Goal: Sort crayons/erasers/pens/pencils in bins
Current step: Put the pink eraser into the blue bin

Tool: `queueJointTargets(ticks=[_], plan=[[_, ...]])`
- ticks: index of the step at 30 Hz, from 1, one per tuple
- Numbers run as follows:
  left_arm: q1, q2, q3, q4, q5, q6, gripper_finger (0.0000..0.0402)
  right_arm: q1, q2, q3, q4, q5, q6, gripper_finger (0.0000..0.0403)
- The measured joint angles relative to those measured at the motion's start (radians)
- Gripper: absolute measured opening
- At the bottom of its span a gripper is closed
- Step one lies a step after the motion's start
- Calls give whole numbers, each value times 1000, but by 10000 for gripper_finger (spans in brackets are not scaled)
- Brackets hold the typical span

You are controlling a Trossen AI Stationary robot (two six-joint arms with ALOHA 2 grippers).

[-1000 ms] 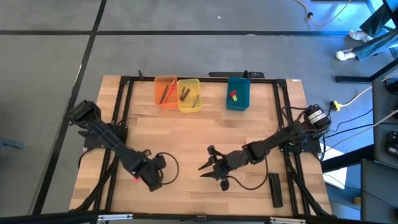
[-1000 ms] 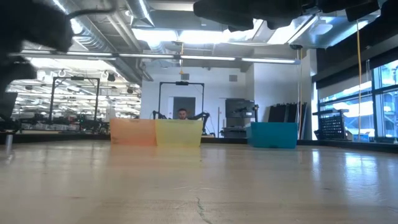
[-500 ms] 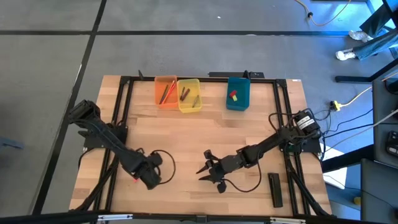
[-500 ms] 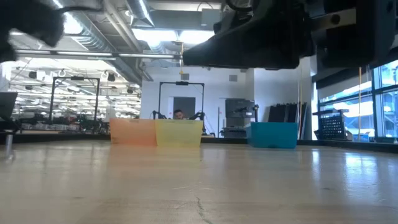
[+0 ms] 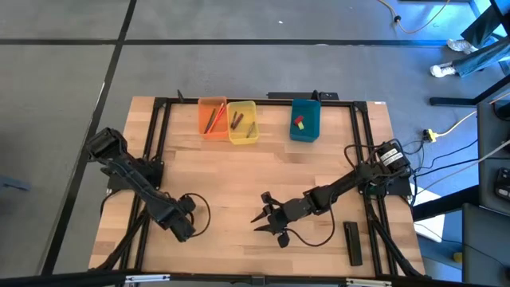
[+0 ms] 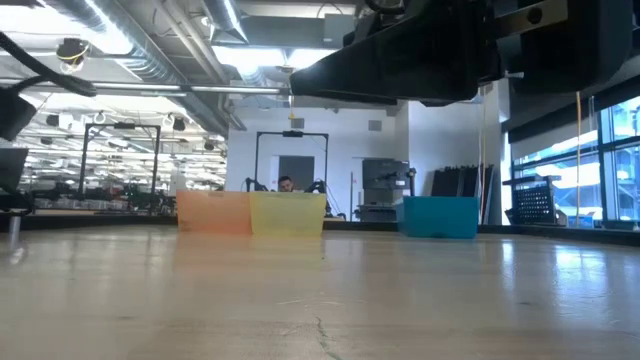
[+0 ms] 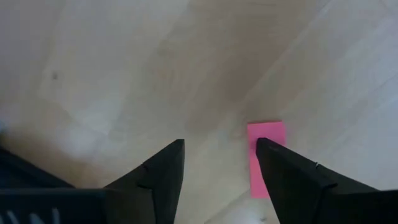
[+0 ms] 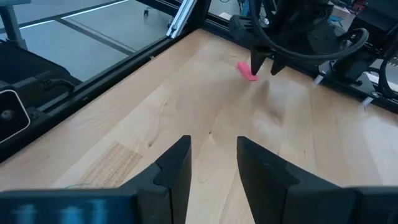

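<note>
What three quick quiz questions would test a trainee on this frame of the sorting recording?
1. True or false: the pink eraser already lies in a bin.
2. Which bin holds the red and yellow erasers? A) orange bin B) yellow bin C) teal-blue bin
3. Fill in: the left gripper stands ____ just above the table, beside the pink eraser.

Key:
1. False; it lies on the table, one left finger partly covering it.
2. C.
3. Open. The right gripper, also open, waits near the table's middle front, holding nothing.
</note>
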Motion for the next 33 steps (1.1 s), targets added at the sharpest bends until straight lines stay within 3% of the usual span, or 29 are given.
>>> queueJointTargets(ticks=[8, 15, 20, 33], plan=[[3, -1, -19, 35, 35, 2, 200, 0, 0, 0, -2, 0, -1, 131], [11, -58, 17, -65, 89, 16, 197, 0, 0, 0, 0, 0, -2, 131], [-23, -93, 29, -47, 41, 4, 197, 0, 0, -1, -1, 0, -2, 131], [-41, -87, -98, 179, 1, -59, 196, 0, -1, -1, -4, 0, 0, 131]])
